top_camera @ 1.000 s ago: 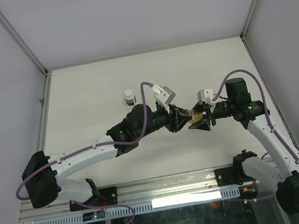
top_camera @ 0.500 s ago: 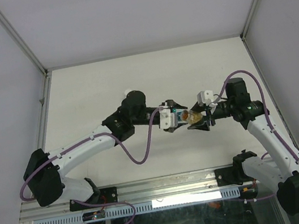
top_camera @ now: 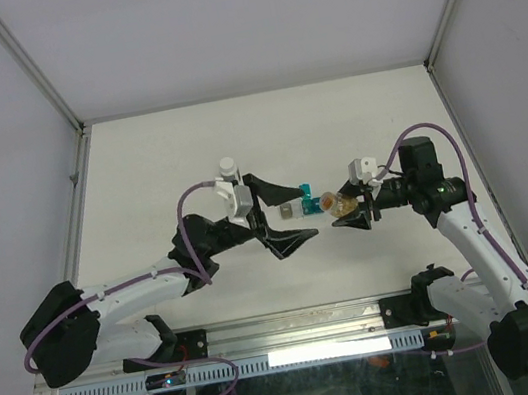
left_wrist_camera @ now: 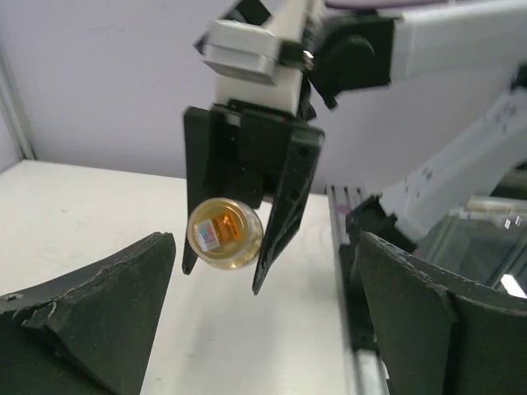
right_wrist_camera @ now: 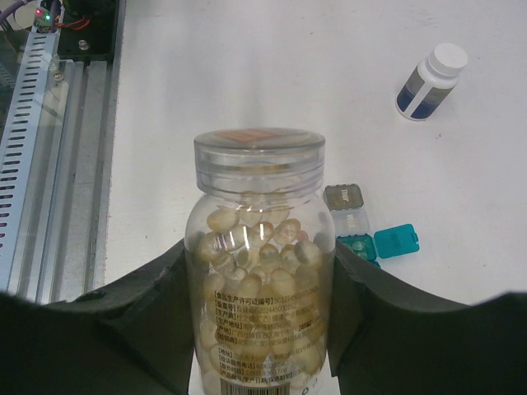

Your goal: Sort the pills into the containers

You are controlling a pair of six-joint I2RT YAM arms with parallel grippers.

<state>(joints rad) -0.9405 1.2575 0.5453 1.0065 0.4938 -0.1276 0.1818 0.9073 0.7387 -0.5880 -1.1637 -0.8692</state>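
Observation:
My right gripper (top_camera: 349, 210) is shut on a clear bottle (right_wrist_camera: 259, 271) full of yellowish pills, held off the table with its clear lid (right_wrist_camera: 258, 150) on. The left wrist view looks at the bottle's lid end (left_wrist_camera: 224, 234) between the right fingers (left_wrist_camera: 284, 197). My left gripper (top_camera: 286, 217) stands wide open and empty just left of the bottle, apart from it. On the table between the two grippers lie the containers: a small grey box (right_wrist_camera: 344, 196) (top_camera: 287, 210) and a teal one (right_wrist_camera: 359, 246) (top_camera: 310, 206) with its lid (right_wrist_camera: 396, 240) flipped open and pills inside.
A white bottle with a dark label (top_camera: 228, 170) (right_wrist_camera: 430, 81) stands on the table behind the left arm. An aluminium rail (top_camera: 296, 326) runs along the near table edge. Metal frame posts (top_camera: 78, 178) border the table's sides.
My left gripper opened wide, let go of the bottle's lid end and drew back to the left, uncovering the containers. The right gripper and its bottle stayed where they were.

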